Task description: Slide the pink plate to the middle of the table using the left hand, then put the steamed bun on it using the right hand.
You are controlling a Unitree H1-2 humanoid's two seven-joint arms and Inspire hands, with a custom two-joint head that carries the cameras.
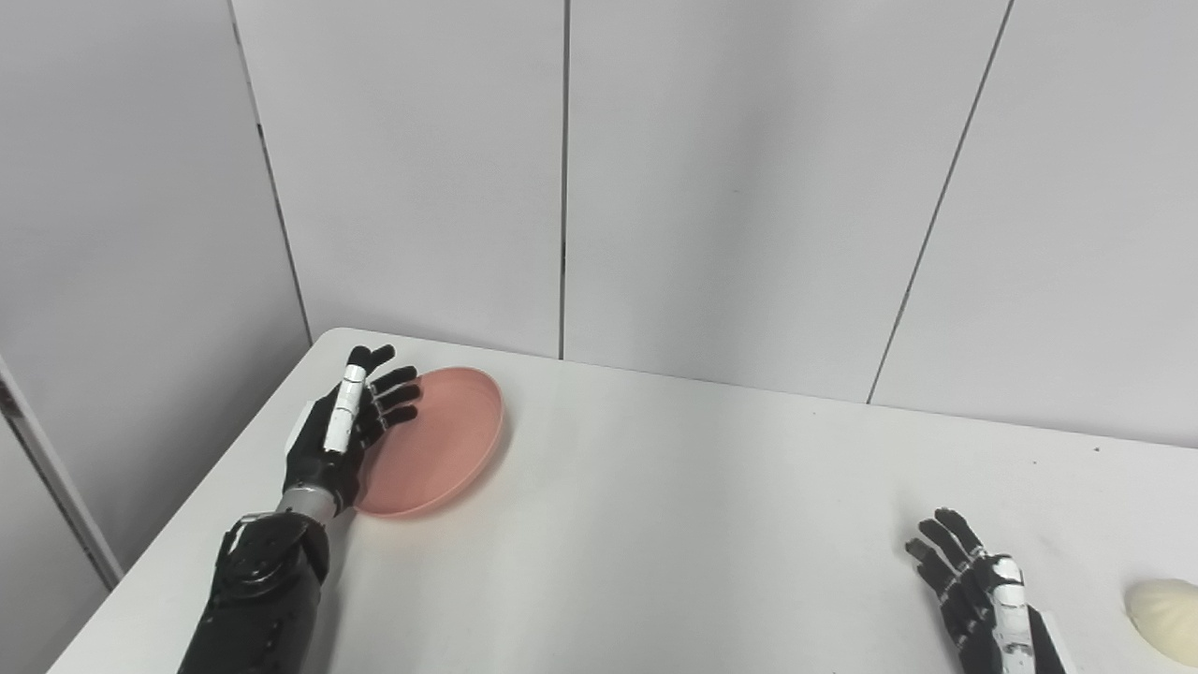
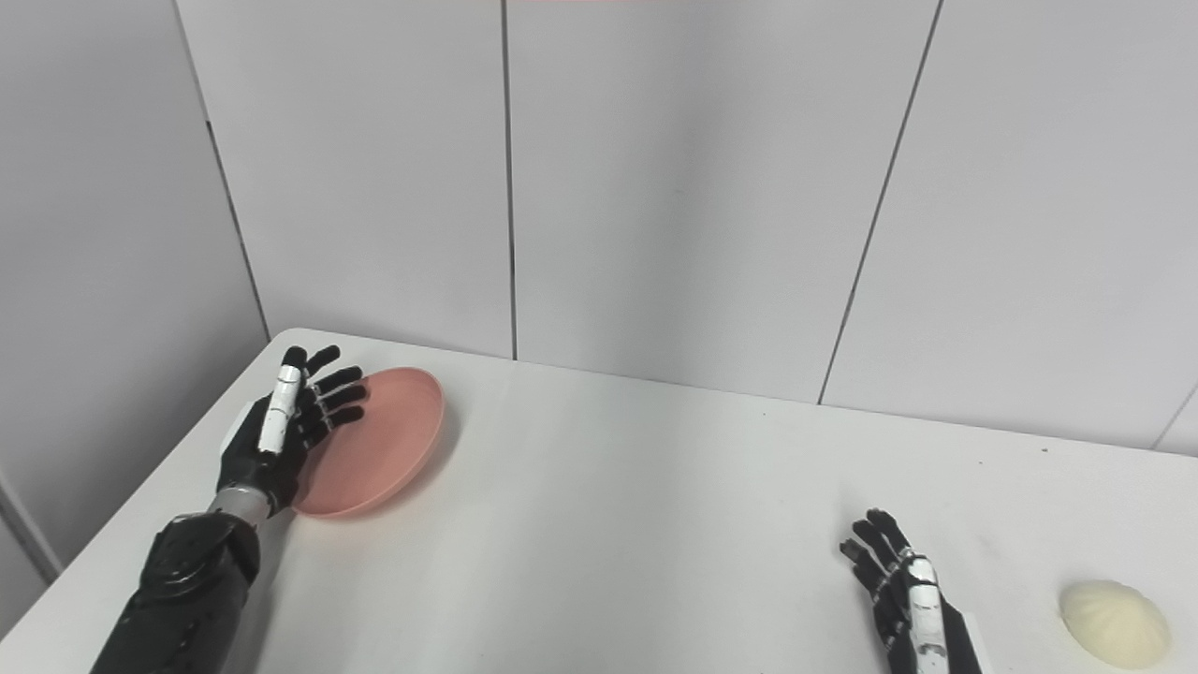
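Note:
A pink plate (image 1: 442,442) sits tipped up on the white table (image 1: 674,524) near its far left corner. My left hand (image 1: 348,424) stands on edge against the plate's left rim, fingers spread and reaching over it, holding nothing. A cream steamed bun (image 2: 1114,622) sits at the table's near right. My right hand (image 2: 906,599) rests open, fingers apart, a short way left of the bun and not touching it.
Grey wall panels (image 1: 655,187) rise right behind the table's far edge. The table's left edge (image 1: 201,487) runs close beside my left arm. A wide stretch of bare tabletop lies between plate and bun.

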